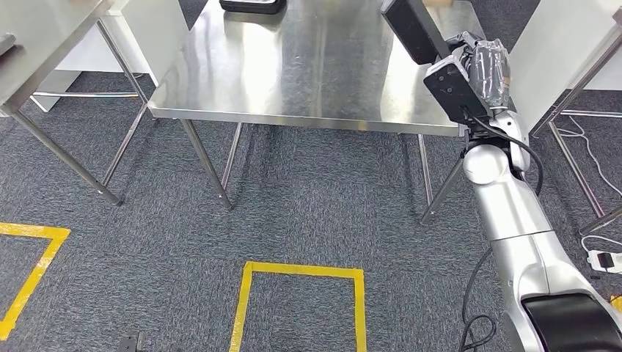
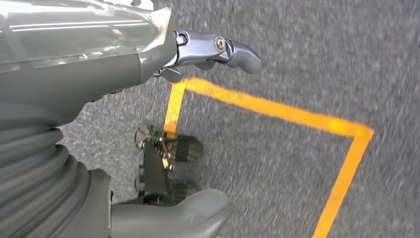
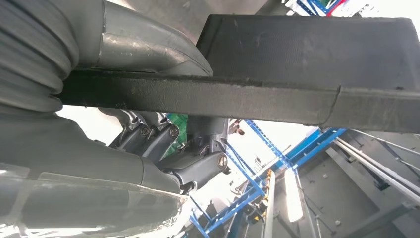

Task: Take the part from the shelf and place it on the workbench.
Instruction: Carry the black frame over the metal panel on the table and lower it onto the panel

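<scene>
1. Head view: I have the right hand raised over the near right corner of the steel counter, and it holds the part, a flat black slab. The part sits tilted in the air, its far end higher, above the counter's right side and not yet resting on it. I judge the hand carries it high so it clears the edge before I lower it. A second dark item lies at the far edge of the counter, well apart from the part. Yellow tape marks a box on the grey carpet, near me, in front of the counter; I take it as my standing mark.

2. Left wrist view: the left hand hangs over the carpet and the tape. Its fingers hold nothing and are stretched out loosely. I judge this arm is parked at my side, since the part needs one hand.

3. Right wrist view: the part runs across the frame, clamped between the thumb on one face and the fingers on the other. That grip on both flat faces is what keeps the slab from swinging. Blue racking shows beyond.

4. My judgement: what is left is to lower and release.
</scene>
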Action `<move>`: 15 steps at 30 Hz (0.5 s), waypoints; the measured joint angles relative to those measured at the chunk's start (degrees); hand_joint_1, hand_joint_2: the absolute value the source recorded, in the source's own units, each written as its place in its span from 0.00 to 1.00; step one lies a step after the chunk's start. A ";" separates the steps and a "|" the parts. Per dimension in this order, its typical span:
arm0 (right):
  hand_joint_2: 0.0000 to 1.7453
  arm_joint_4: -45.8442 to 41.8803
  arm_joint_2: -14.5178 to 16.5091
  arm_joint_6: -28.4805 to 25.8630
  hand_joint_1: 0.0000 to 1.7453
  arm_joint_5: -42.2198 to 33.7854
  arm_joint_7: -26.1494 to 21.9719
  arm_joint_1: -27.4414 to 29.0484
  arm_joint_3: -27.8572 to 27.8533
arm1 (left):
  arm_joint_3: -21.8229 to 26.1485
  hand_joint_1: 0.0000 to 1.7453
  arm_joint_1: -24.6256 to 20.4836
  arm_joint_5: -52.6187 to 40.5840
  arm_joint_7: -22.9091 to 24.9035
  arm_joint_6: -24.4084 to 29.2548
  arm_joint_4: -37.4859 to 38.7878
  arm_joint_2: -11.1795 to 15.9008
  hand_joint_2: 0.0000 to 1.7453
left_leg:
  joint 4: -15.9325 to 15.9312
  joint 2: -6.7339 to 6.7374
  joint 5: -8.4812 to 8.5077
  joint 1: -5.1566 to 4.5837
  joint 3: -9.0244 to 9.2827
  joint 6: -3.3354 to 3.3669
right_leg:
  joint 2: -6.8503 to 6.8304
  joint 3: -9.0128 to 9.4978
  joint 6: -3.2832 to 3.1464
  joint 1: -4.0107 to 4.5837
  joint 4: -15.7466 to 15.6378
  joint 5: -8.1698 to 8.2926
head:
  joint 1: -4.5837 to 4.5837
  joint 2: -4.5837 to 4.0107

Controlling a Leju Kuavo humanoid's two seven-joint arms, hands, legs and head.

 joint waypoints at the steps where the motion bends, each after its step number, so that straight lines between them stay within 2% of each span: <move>1: 1.00 0.14 0.03 -0.07 1.00 -0.05 -0.18 -0.19 0.01 | -0.01 0.00 -0.06 -0.01 0.04 -0.05 0.00 -0.01 1.00 | 1.29 0.20 -0.80 0.12 -0.59 -0.34 | 0.00 0.20 -0.35 -0.16 -0.05 -0.09 | -0.15 0.00; 2: 1.00 0.28 0.05 -0.16 1.00 -0.11 -0.34 -0.41 0.01 | -0.01 0.00 -0.11 -0.04 0.07 -0.08 0.00 0.01 1.00 | 3.75 0.47 -2.07 0.25 -1.76 -0.71 | 0.00 0.44 -0.65 -0.31 -0.09 -0.21 | -0.30 0.00; 4: 1.00 0.60 0.03 -0.33 1.00 -0.39 -0.57 -0.68 0.02 | -0.01 0.00 -0.14 -0.19 0.20 -0.09 0.00 -0.01 1.00 | 11.39 0.95 -5.18 0.52 -5.73 -1.29 | -0.01 0.78 -1.07 -0.26 -0.08 -0.52 | -0.60 0.00; 5: 1.00 0.79 0.01 -0.39 1.00 -0.52 -0.63 -0.72 0.03 | -0.01 0.00 -0.13 -0.30 0.31 -0.11 0.00 -0.01 1.00 | 14.67 1.07 -6.04 0.63 -7.73 -1.42 | 0.00 0.90 -1.21 -0.23 -0.08 -0.64 | -0.61 0.00; 6: 1.00 1.01 -0.01 -0.44 1.00 -0.62 -0.70 -0.71 0.08 | -0.02 0.00 -0.12 -0.38 0.44 -0.14 0.00 -0.01 1.00 | 16.17 1.12 -5.86 0.70 -9.00 -1.45 | 0.02 1.03 -1.29 -0.20 -0.08 -0.78 | -0.64 0.00; 7: 1.00 1.21 -0.02 -0.51 1.00 -0.66 -0.78 -0.69 0.14 | -0.02 0.00 -0.13 -0.44 0.54 -0.16 0.00 -0.01 1.00 | 15.34 1.13 -4.56 0.74 -9.11 -1.36 | 0.05 1.21 -1.32 -0.20 -0.07 -0.94 | -0.65 0.00; 8: 1.00 1.38 -0.02 -0.68 1.00 -0.65 -0.85 -0.66 0.22 | -0.03 0.00 -0.15 -0.49 0.61 -0.19 0.00 0.01 1.00 | 12.34 1.13 -2.41 0.74 -8.05 -1.15 | 0.09 1.48 -1.28 -0.20 -0.08 -1.13 | -0.66 0.00; 9: 1.00 1.49 -0.02 -0.93 1.00 -0.61 -0.91 -0.65 0.30 | -0.03 0.00 -0.17 -0.53 0.67 -0.20 0.00 0.05 1.00 | 8.04 1.14 0.00 0.72 -6.23 -0.83 | 0.14 1.78 -1.16 -0.20 -0.09 -1.34 | -0.66 0.00; 10: 1.00 1.55 -0.01 -1.26 1.00 -0.56 -0.95 -0.63 0.36 | -0.03 0.00 -0.22 -0.57 0.73 -0.20 0.00 0.11 1.00 | 4.16 1.16 1.60 0.59 -4.38 -0.51 | 0.17 2.00 -0.97 -0.05 -0.10 -1.56 | -0.65 0.00; 11: 1.00 1.59 -0.01 -1.56 1.00 -0.52 -0.98 -0.61 0.39 | -0.04 0.00 -0.26 -0.60 0.80 -0.20 0.00 0.18 1.00 | 1.40 1.15 2.48 0.43 -3.00 -0.22 | 0.20 2.14 -0.73 0.05 -0.12 -1.75 | -0.62 0.00; 12: 1.00 1.62 -0.01 -1.77 1.00 -0.49 -0.99 -0.55 0.43 | -0.04 0.00 -0.29 -0.61 0.86 -0.20 0.00 0.22 1.00 | 0.02 1.14 2.62 0.23 -2.19 0.04 | 0.21 2.20 -0.48 0.14 -0.16 -1.91 | -0.61 0.00; 15: 1.00 1.69 0.01 -1.93 1.00 -0.43 -1.01 -0.19 0.53 | -0.09 0.00 -0.35 -0.62 0.97 -0.20 0.00 0.26 1.00 | -0.67 1.05 2.41 -0.08 -1.34 0.82 | 0.14 2.30 0.45 0.21 -0.35 -2.17 | -0.61 0.00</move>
